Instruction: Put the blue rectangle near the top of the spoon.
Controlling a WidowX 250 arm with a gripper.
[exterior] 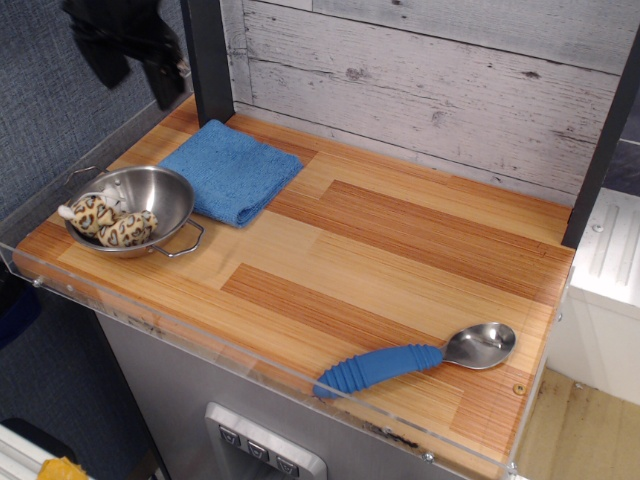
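Observation:
The blue rectangle (pixel 232 170) is a folded blue terry cloth lying flat at the back left of the wooden table, its near corner close to the steel bowl. The spoon (pixel 420 358) lies at the front right, blue ribbed handle pointing left, shiny metal bowl to the right. My gripper (pixel 135 62) is a black, motion-blurred shape high at the top left, above and left of the cloth, touching nothing. Its two dark fingers hang apart with a gap between them, and nothing is held.
A steel bowl (pixel 170 195) with wire handles holds a leopard-spotted plush toy (pixel 108 222) at the front left. A dark post (pixel 207 60) stands behind the cloth. A clear plastic rim (pixel 250 362) lines the table's front edge. A plank wall runs along the back.

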